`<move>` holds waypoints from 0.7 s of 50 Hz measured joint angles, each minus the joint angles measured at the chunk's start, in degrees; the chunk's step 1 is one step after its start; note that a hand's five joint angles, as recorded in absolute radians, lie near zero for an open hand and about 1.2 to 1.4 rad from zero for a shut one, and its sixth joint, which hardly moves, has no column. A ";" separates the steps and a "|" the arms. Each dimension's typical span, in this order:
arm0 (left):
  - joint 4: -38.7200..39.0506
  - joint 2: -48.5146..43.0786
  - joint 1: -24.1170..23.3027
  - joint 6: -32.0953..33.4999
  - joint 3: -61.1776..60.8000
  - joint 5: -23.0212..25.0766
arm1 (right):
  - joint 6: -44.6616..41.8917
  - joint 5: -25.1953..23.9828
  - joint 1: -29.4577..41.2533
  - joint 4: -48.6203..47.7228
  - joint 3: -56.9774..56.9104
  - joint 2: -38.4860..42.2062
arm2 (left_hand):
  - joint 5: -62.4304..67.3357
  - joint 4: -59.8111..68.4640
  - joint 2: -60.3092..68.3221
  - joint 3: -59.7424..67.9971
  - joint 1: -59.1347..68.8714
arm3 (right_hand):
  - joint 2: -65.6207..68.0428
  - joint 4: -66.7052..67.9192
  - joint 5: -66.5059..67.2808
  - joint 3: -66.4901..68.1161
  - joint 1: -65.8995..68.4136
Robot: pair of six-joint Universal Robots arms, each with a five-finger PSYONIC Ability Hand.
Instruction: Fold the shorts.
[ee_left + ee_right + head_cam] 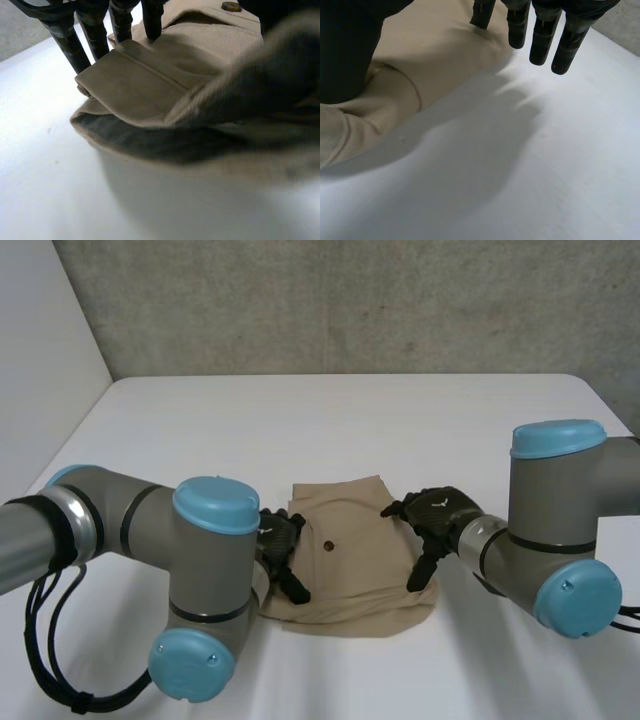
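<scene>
The tan shorts (350,565) lie folded into a small bundle at the table's near middle, a dark button (329,544) facing up. My left hand (280,545) rests at the bundle's left edge. Its fingers (85,35) are straight, and the fingertips sit at a folded flap of the shorts (150,80). My right hand (437,522) is at the right edge. Its fingers (540,30) are straight over the bare table beside the shorts (445,55), with one tip on the cloth. The thumb (350,45) lies on top of the cloth. Neither hand is curled round the fabric.
The white table (350,430) stretches wide behind the shorts to a grey wall. Both forearms reach in low from the near left and near right. A brass button (231,6) shows beyond the left hand's fingers.
</scene>
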 measured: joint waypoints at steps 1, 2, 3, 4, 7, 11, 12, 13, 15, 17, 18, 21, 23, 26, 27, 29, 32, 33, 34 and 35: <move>0.00 0.00 0.00 0.00 0.00 0.00 | 0.00 0.00 0.00 0.00 0.00 0.00 | 0.00 0.00 0.00 0.00 0.00 | 0.00 0.00 0.00 0.00 0.00; 0.00 0.00 0.00 0.00 0.00 0.00 | 0.00 0.00 0.00 0.00 0.00 0.00 | 0.00 0.00 0.00 0.00 0.00 | 0.00 0.00 0.00 0.00 0.00; -0.50 0.92 -0.42 0.09 -0.06 0.10 | -0.47 0.59 0.07 -0.65 0.39 -1.85 | 0.00 0.00 0.00 -0.01 0.00 | 0.00 0.00 0.00 0.00 -0.11; -0.53 1.16 -0.48 0.10 -0.01 0.12 | -0.41 0.66 0.09 -0.84 0.42 -2.23 | 0.00 0.00 0.00 -0.01 0.00 | 0.00 0.00 0.00 0.00 -0.11; -0.57 3.76 -0.67 0.13 0.41 0.15 | 0.82 0.79 0.20 -2.57 0.53 -4.95 | -0.01 0.00 0.00 -0.01 0.00 | 0.00 0.00 0.00 0.00 -0.14; -0.35 10.60 -0.15 0.20 1.23 0.19 | 4.33 1.07 0.13 -6.22 0.46 -10.61 | -0.24 0.00 0.00 -0.01 0.00 | 0.00 0.00 -0.23 0.00 -0.14; -0.37 11.83 0.02 0.21 1.34 0.22 | 5.04 1.21 0.10 -6.79 0.46 -11.64 | -0.24 0.00 0.00 -0.01 0.00 | 0.00 0.00 -0.23 0.00 -0.14; -0.27 14.87 0.95 0.24 1.75 0.23 | 6.72 1.64 -0.01 -8.20 0.33 -14.24 | -0.24 0.00 0.00 -0.01 0.00 | 0.00 0.00 -0.23 0.00 -0.14; -0.23 18.54 2.43 0.26 2.40 0.28 | 8.63 2.42 -0.17 -9.63 0.11 -17.26 | -0.25 0.00 0.00 -0.01 0.00 | 0.00 0.00 -0.23 0.00 -0.14; -0.27 21.32 3.97 0.27 2.87 0.25 | 10.15 3.28 -0.28 -10.65 -0.01 -19.81 | -0.25 0.00 0.00 -0.01 0.00 | 0.00 0.00 -0.23 0.00 -0.14; -0.31 24.43 5.84 0.27 3.59 0.26 | 11.53 4.33 -0.45 -11.53 -0.21 -22.32 | -0.25 -0.03 0.00 -0.02 0.00 | 0.00 0.00 -0.23 0.00 -0.14; -1.13 27.75 8.55 0.26 4.65 0.27 | 12.51 6.33 -1.27 -11.99 -0.56 -25.40 | -0.25 -0.04 0.00 -0.01 0.00 | 0.00 0.00 -0.23 0.00 -0.14; -2.65 30.14 10.96 0.17 5.73 0.32 | 12.55 8.31 -2.59 -11.55 -1.04 -27.77 | -0.25 -0.04 0.00 -0.01 0.00 | 0.00 0.00 -0.23 0.00 -0.14; -4.98 32.16 13.55 0.05 6.91 0.50 | 12.01 10.23 -4.37 -10.27 -1.79 -29.66 | -0.25 -0.04 0.00 -0.01 0.00 | 0.00 0.00 -0.23 0.00 -0.14; -6.35 32.74 14.56 -0.09 7.30 0.80 | 11.62 10.94 -5.31 -9.10 -2.26 -30.20 | -0.25 -0.04 0.00 -0.02 0.00 | 0.00 0.00 -0.23 0.00 -0.14; -7.67 33.13 15.29 -0.40 7.53 1.31 | 11.22 11.34 -6.11 -7.73 -2.85 -30.50 | -0.25 -0.04 0.00 -0.02 0.00 | 0.00 0.00 -0.23 0.00 -0.14; -9.43 33.37 15.76 -1.35 7.50 2.46 | 10.73 11.48 -6.83 -5.91 -3.52 -30.48 | -0.25 -0.04 0.00 -0.01 0.00 | 0.00 0.00 -0.23 0.00 -0.14; -9.84 33.37 15.73 -1.74 7.43 2.83 | 10.58 11.46 -6.94 -5.47 -3.65 -30.41 | -0.25 -0.04 0.00 0.00 0.00 | 0.00 0.00 -0.23 0.00 -0.14; -9.99 33.36 15.69 -1.91 7.39 2.99 | 10.51 11.44 -6.98 -5.27 -3.69 -30.36 | -0.25 -0.04 0.00 -0.01 0.00 | 0.00 0.00 -0.23 0.00 -0.14; -10.39 33.32 15.53 -2.41 7.28 3.42 | 10.35 11.37 -7.02 -4.88 -3.73 -30.25 | -0.25 -0.04 0.00 -0.02 0.00 | 0.00 0.00 -0.23 0.00 -0.14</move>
